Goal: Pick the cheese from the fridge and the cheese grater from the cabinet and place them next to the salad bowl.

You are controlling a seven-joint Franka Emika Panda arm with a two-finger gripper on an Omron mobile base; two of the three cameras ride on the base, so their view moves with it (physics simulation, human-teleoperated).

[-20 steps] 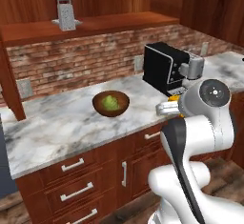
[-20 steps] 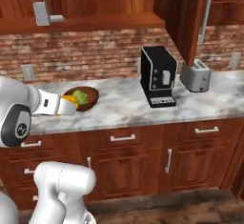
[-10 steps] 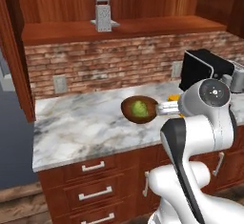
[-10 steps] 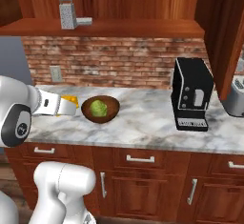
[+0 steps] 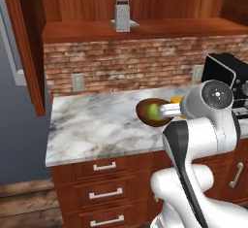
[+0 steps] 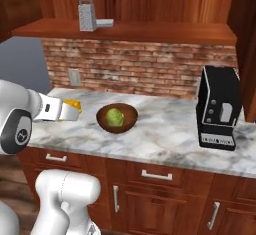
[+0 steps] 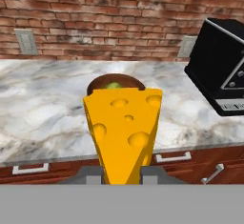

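The cheese, a yellow-orange wedge with holes, stands upright in my gripper, which is shut on its lower end. In the right base view the cheese pokes out of the gripper just left of the salad bowl, held above the counter. The dark wooden salad bowl with lettuce sits right behind the wedge; from the left base it shows beside my wrist. The grey cheese grater stands upright on the cabinet shelf above the brick wall.
A black coffee machine stands on the marble counter right of the bowl. A grey-blue wall shows beyond the counter's left end. Drawers with silver handles run below. Bare marble lies left of the bowl.
The whole picture has shifted: the base has turned to the left, so the toaster has left view. The gripper stays shut on the cheese.
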